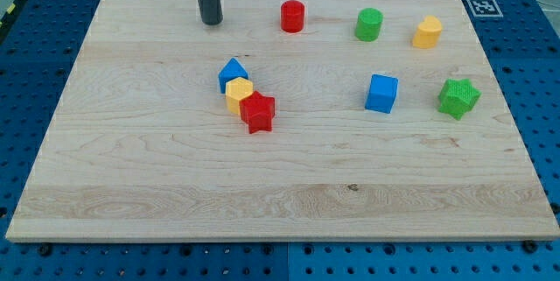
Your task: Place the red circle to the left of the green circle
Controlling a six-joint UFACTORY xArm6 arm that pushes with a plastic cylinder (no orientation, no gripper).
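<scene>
The red circle (pixel 292 16) stands near the view's top, a little right of centre. The green circle (pixel 369 24) stands to its right, with a clear gap between them. My tip (pixel 211 21) rests on the board to the left of the red circle, well apart from it and from every other block.
A yellow block (pixel 427 32) sits right of the green circle. A blue cube (pixel 381 93) and a green star (pixel 458 97) lie at the right. A blue block (pixel 233 73), a yellow block (pixel 239 94) and a red star (pixel 258 112) cluster near the centre-left of the wooden board (pixel 131 185).
</scene>
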